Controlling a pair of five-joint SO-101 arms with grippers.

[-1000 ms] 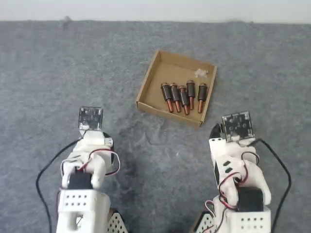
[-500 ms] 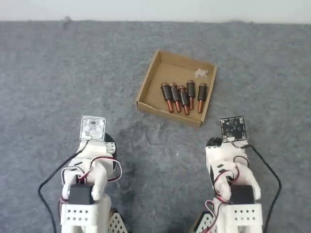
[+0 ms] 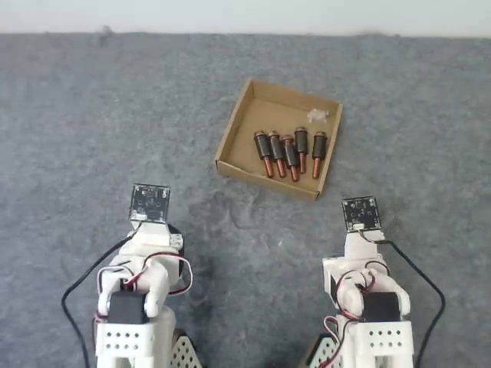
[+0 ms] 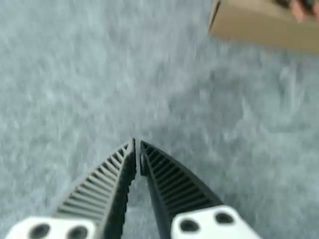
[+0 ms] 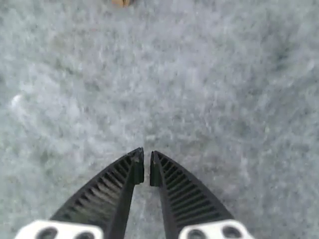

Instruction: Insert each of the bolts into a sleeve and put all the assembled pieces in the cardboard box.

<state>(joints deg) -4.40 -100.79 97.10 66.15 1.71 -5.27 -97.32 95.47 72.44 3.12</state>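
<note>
Five sleeved bolts lie side by side in the cardboard box.
They look small, rigid and light, and apt to roll. The dark sleeve seems a surer hold than the smooth coppery shank. The left gripper and right gripper hang over grey carpet, well short of the box, fingers pressed together and empty.

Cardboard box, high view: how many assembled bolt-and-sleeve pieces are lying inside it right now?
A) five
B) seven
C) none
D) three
A: five assembled pieces lie side by side in the cardboard box, each with a dark sleeve and a copper-coloured bolt end sticking out.
</note>
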